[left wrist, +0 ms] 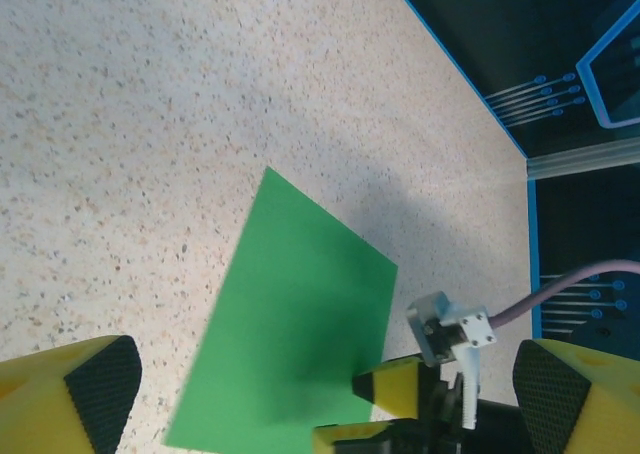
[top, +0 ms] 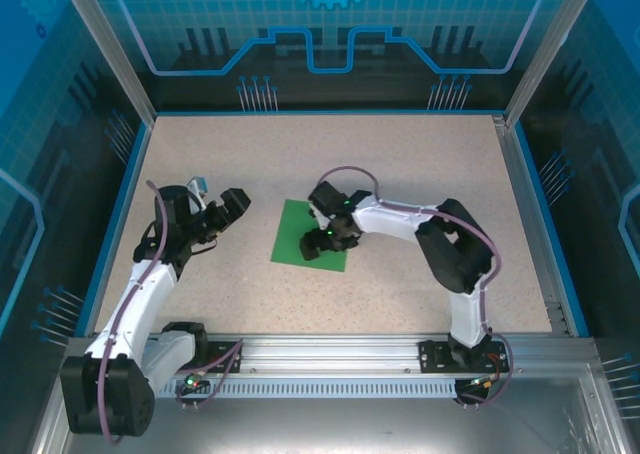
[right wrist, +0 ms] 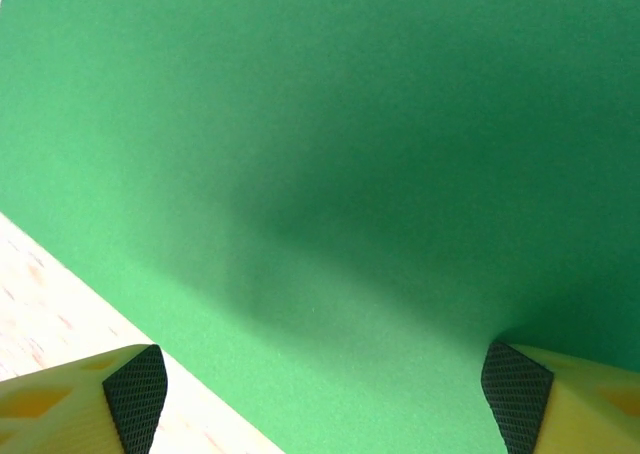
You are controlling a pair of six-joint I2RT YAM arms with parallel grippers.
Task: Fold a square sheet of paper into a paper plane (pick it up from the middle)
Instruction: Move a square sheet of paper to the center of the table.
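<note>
The square sheet of paper [top: 296, 240] lies flat and unfolded on the table [top: 420, 154]. It is about midway between the left and right edges, a little nearer to the near edge, and slightly turned against them. No crease shows on it. The right gripper [top: 322, 236] is directly over the middle part of the sheet, its claw spread wide and pinching nothing. In the right wrist view its pads [right wrist: 135, 394] stand low over the green surface, but it cannot be told whether they touch the paper. This position probably serves the pick-up from the middle: a thin flat sheet offers no edge there, so the pads would have to press down and draw the paper together. The left gripper [top: 232, 206] hovers near the sheet's left edge but apart from it, also spread wide and holding nothing, apparently ready to help. Around the sheet the speckled surface runs open to the blue rim [top: 320, 113], so both arms have room for moving.
</note>
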